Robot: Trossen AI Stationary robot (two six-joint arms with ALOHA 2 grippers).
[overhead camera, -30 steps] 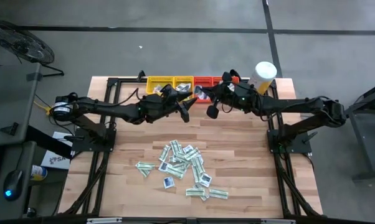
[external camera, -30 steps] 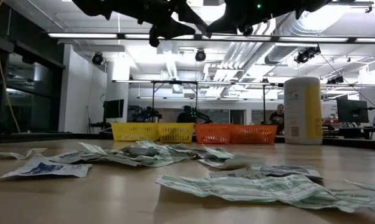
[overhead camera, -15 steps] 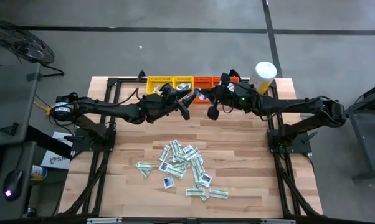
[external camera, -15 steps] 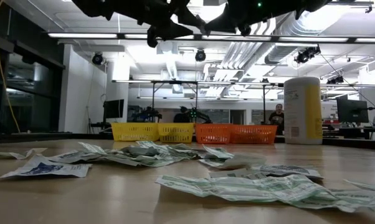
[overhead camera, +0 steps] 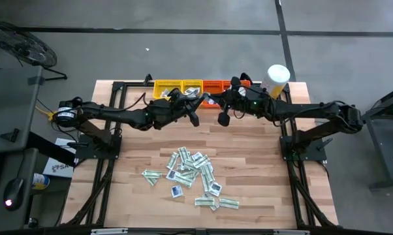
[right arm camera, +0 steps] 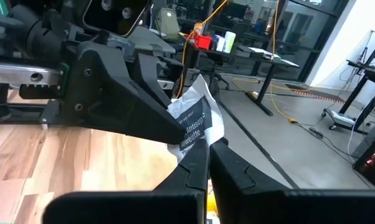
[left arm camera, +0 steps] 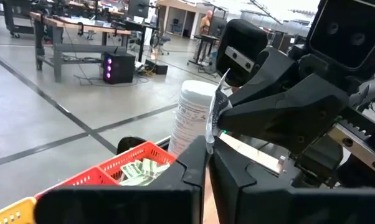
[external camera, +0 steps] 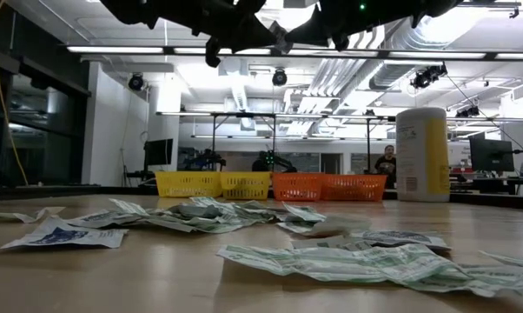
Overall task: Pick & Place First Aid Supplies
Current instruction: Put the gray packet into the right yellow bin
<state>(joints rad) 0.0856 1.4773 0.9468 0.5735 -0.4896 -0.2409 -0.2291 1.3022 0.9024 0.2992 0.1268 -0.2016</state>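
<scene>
A white towelette packet (right arm camera: 197, 121), one of the first aid supplies, hangs high above the table's far part, between my two grippers. My left gripper (left arm camera: 209, 155) and my right gripper (right arm camera: 207, 155) point level at each other, tip to tip (overhead camera: 206, 98), and both are shut on it. In the left wrist view the packet (left arm camera: 214, 112) shows edge-on. The other packets (overhead camera: 193, 173) lie flat in a loose pile on the wooden table (overhead camera: 262, 163). My left gripper pinches one side edge of the packet (right arm camera: 178, 127) between its two fingers, coming level from the table's left. The packet is lifted clear of the table. My right gripper pinches the packet's opposite edge (right arm camera: 203, 144) between its two fingers, coming level from the table's right. The packet stands on edge between the two grippers, slightly crumpled.
Yellow trays (overhead camera: 173, 87) and red trays (overhead camera: 216, 85) stand in a row at the far edge, some with packets inside. A tall white-and-yellow canister (overhead camera: 275, 78) stands at the far right. Bare wood lies between the trays and the pile.
My left gripper has shut on the packet that my right gripper holds up; a second ago its fingers stood open beside it. Both arms have stayed in place.
</scene>
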